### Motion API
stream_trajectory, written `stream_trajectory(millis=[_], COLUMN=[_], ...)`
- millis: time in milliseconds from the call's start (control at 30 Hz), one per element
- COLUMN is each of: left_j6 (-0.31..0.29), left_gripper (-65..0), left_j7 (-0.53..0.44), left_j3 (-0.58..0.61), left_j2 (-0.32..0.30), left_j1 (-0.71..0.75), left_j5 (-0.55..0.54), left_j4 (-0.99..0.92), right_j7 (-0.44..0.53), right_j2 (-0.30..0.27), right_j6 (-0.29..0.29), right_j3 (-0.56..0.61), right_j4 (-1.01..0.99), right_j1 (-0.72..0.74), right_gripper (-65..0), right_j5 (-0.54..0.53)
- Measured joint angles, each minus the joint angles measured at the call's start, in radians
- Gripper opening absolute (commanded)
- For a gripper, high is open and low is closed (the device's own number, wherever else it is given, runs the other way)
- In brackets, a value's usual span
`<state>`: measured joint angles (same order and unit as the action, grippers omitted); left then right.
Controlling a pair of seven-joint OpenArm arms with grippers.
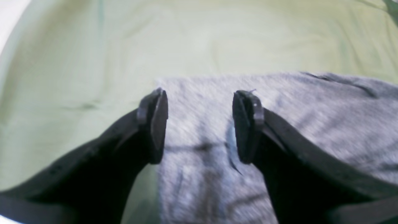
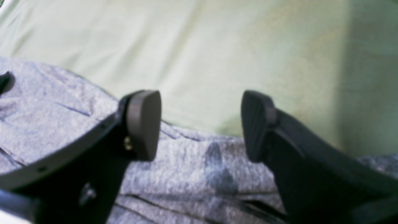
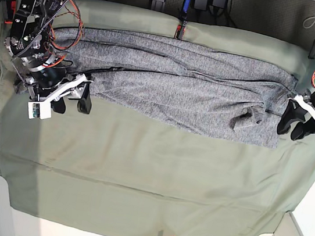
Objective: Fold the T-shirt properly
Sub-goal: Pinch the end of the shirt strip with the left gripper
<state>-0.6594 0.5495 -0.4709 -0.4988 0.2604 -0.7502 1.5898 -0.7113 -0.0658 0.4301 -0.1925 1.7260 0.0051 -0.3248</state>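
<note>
Grey T-shirt (image 3: 179,91) lies bunched lengthwise across the far half of my green table cloth (image 3: 138,174), with left gripper (image 3: 293,126) and right gripper (image 3: 73,102) both open, empty, at its ends.

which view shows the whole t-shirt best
The base view: the T-shirt lies full length across the green cloth. The left wrist view shows only one end, the right wrist view only a wrinkled edge, both blurred.

Mottled heather-grey T-shirt (image 3: 172,94) lies on plain olive-green table cloth (image 3: 138,174).
</note>
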Motion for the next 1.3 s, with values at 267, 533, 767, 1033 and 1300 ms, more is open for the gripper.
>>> stream_trajectory(millis=[267,533,767,1033,1300], left_j6=[0.184,0.081,0.029,-0.003,-0.004], left_gripper=[-29.1,-29.1,-29.1,-29.1,-29.1], left_j7=[0.011,0.06,0.077,0.116,0.121], left_j3=[-0.044,-0.093,-0.092,-0.071,0.012], left_j2=[0.005,0.006,0.006,0.009,0.041], left_j1=[0.035,0.027,0.024,-0.006,-0.07], left_j5=[-0.004,-0.142,-0.272,-0.314,-0.289], left_j4=[-0.033,-0.279,-0.349,-0.353,-0.354], right_j7=[-0.008,-0.008,-0.008,-0.031,-0.038], right_j2=[-0.001,-0.001,-0.001,-0.001,-0.001], right_j6=[0.0,0.0,0.0,0.0,0.0], right_j3=[0.0,0.0,0.0,0.0,0.0], right_j4=[0.0,0.0,0.0,0.0,0.0], right_j1=[0.0,0.0,0.0,0.0,0.0], right_gripper=[-24.8,-24.7,-24.8,-24.7,-24.7], right_j5=[0.0,0.0,0.0,-0.031,-0.035])
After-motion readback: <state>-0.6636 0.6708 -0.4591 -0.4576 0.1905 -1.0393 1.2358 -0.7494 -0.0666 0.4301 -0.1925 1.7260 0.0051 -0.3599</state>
